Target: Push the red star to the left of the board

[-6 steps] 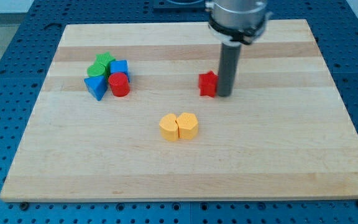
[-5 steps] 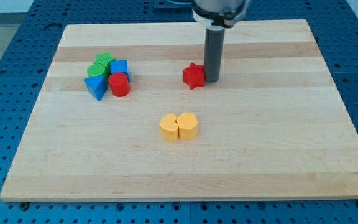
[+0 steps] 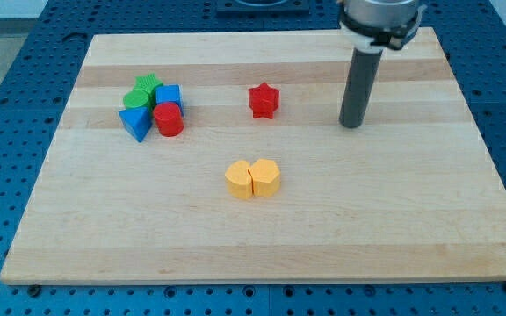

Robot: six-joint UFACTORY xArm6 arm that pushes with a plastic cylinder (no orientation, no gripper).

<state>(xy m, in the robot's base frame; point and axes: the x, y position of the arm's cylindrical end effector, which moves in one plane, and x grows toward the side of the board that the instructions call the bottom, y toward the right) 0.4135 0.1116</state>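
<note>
Standing on bare board [image 3: 411, 219], my tip [image 3: 350, 125] touching nothing, well right of red star [image 3: 263, 100]

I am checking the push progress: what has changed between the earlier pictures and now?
The red star slid toward the view's left and slightly up. My tip then drew back to the view's right, apart from it. The left cluster and the two yellow blocks stayed put.

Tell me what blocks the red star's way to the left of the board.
A cluster sits left of the red star: red cylinder, two blue blocks, two green blocks. My tip stands apart on the star's right, bare board between.
</note>
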